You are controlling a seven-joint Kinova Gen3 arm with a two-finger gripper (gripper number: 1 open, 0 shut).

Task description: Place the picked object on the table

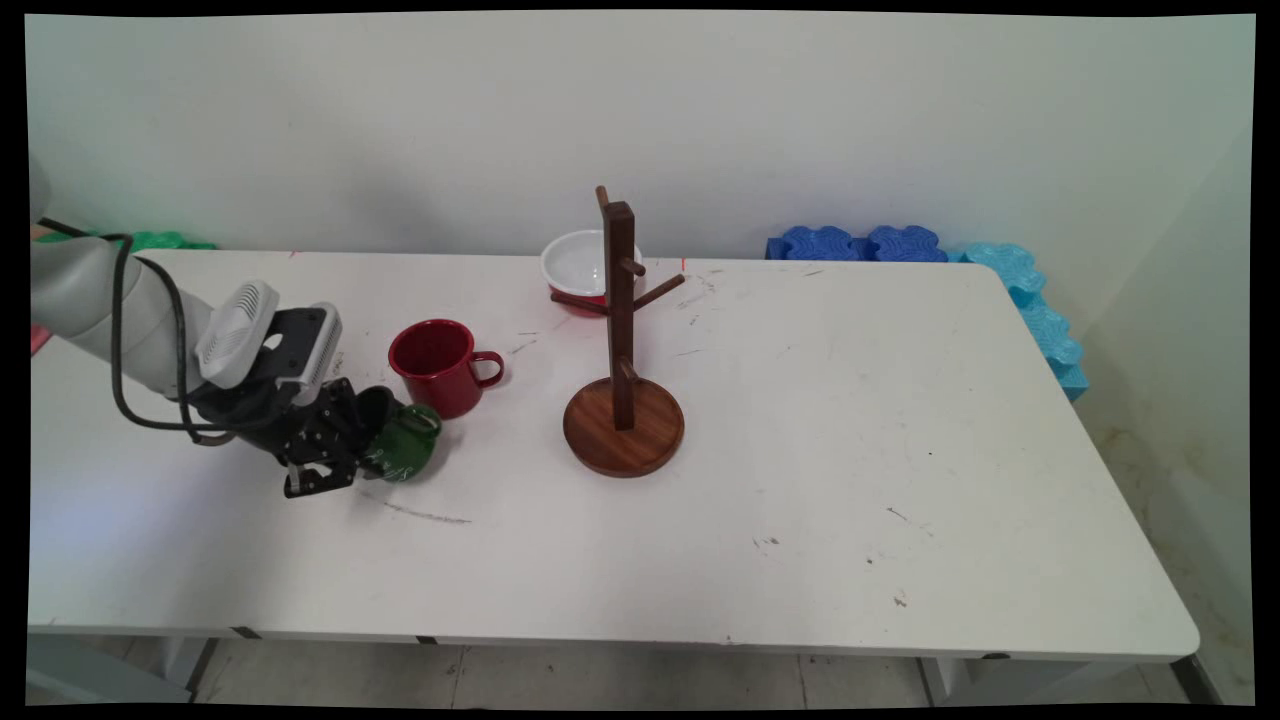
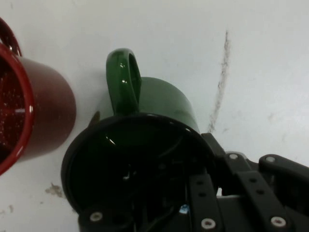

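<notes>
Main view taking in the white worktop (image 1: 900, 450), carrying a wooden mug tree (image 1: 622, 330) near the middle, a red-and-white bowl (image 1: 575, 262) just behind it, and a red mug (image 1: 440, 365) standing upright further left. Lying tipped just beside that red mug, mouth facing the hand camera: the green mug (image 1: 405, 445). Clamping its rim, seemingly with one finger inside and one outside: the tool (image 1: 345, 445).

Soft even light, faint shadows, mug glare
</notes>
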